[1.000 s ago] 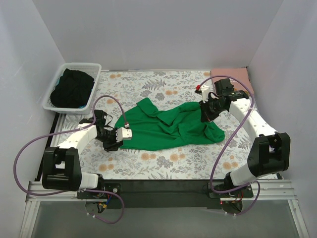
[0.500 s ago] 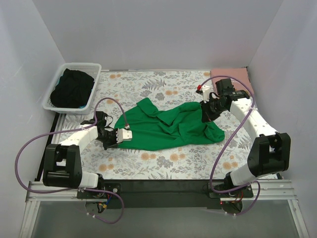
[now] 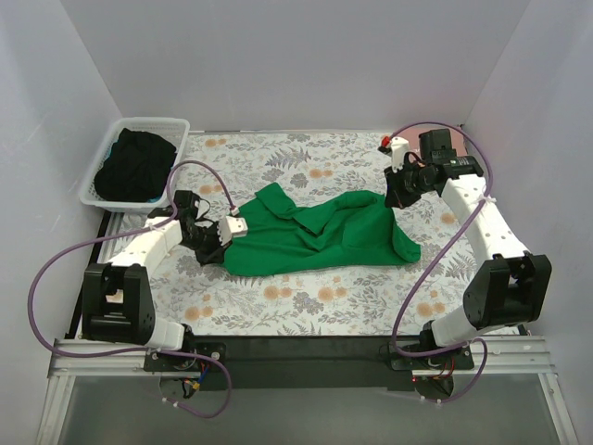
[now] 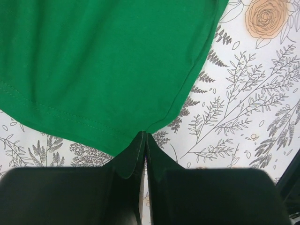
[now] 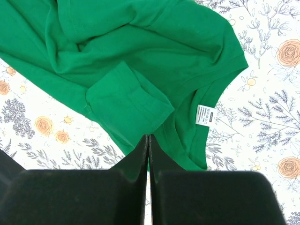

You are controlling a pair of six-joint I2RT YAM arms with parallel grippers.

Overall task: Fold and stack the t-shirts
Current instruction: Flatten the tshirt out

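While both arms pinch the green t-shirt (image 3: 315,243), which lies crumpled mid-way across the flowered cloth (image 3: 306,306), the step in hand looks like spreading it flat. Nearest, the left gripper (image 4: 143,136) has its fingers closed on a hem corner. Farther back, the right gripper (image 5: 148,137) is clamped on the edge by the neck opening. They should draw apart evenly and low until the folds smooth out. The basket (image 3: 153,121) stands well apart, far left.
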